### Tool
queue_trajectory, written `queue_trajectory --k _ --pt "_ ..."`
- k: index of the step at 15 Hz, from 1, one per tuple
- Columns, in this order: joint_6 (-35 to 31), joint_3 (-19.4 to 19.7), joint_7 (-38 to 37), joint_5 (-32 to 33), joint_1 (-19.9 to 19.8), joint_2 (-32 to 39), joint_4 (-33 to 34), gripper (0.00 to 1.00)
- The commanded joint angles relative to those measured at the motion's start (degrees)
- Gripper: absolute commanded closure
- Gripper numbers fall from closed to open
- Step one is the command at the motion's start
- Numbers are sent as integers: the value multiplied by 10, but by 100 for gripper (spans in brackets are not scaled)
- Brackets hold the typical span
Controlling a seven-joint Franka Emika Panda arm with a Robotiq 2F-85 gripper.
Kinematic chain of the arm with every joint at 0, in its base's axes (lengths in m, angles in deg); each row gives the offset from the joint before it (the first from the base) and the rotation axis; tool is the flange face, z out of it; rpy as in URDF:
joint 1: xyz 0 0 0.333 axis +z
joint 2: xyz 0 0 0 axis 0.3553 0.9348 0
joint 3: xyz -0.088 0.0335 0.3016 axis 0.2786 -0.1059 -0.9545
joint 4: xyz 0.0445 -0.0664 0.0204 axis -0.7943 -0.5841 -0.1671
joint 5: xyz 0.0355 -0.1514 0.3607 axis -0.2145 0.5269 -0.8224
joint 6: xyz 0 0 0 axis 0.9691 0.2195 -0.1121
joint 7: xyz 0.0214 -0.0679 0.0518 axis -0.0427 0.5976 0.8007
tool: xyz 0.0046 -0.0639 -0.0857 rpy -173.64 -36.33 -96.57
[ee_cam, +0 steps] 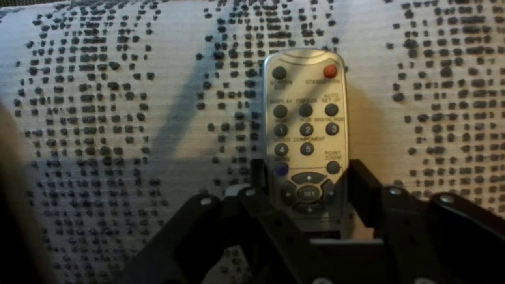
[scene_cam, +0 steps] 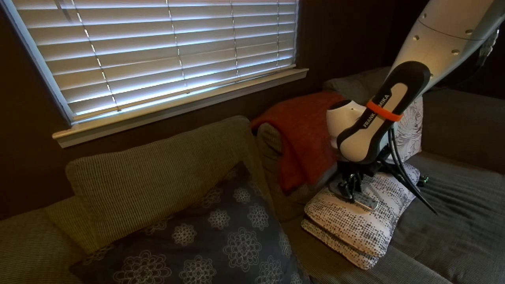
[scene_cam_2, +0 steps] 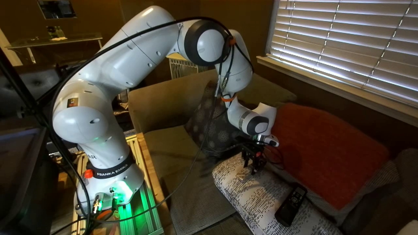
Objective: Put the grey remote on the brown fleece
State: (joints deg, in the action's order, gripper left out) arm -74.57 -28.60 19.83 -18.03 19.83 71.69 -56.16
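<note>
The grey remote point(ee_cam: 307, 134) lies between my gripper's point(ee_cam: 307, 177) two fingers in the wrist view, buttons up, one finger against each long side. The fingers look shut on its lower half. It also shows in both exterior views, at the dotted pillow point(scene_cam: 367, 202) point(scene_cam_2: 242, 175). I cannot tell whether it touches the pillow. My gripper point(scene_cam: 351, 194) point(scene_cam_2: 250, 169) points down there. The brown fleece point(scene_cam: 302, 138) is draped over the sofa back beside the pillow in both exterior views point(scene_cam_2: 329, 150). The arm hides part of it in an exterior view.
The white pillow with dark dots point(scene_cam_2: 258, 199) lies on the sofa seat. A black remote point(scene_cam_2: 291, 205) lies on its other end. A dark flowered cushion point(scene_cam: 221, 240) leans on the sofa back. A pale patterned cushion point(scene_cam: 412, 130) stands behind the arm. A window sill point(scene_cam: 181, 104) runs above.
</note>
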Motion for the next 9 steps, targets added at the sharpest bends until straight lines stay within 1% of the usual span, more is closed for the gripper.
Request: queue_trajectory --k 1,9 --pt "5 -3 12 1 6 -52 -45 72" --pt "-7 21 -2 36 39 -194 -159 72"
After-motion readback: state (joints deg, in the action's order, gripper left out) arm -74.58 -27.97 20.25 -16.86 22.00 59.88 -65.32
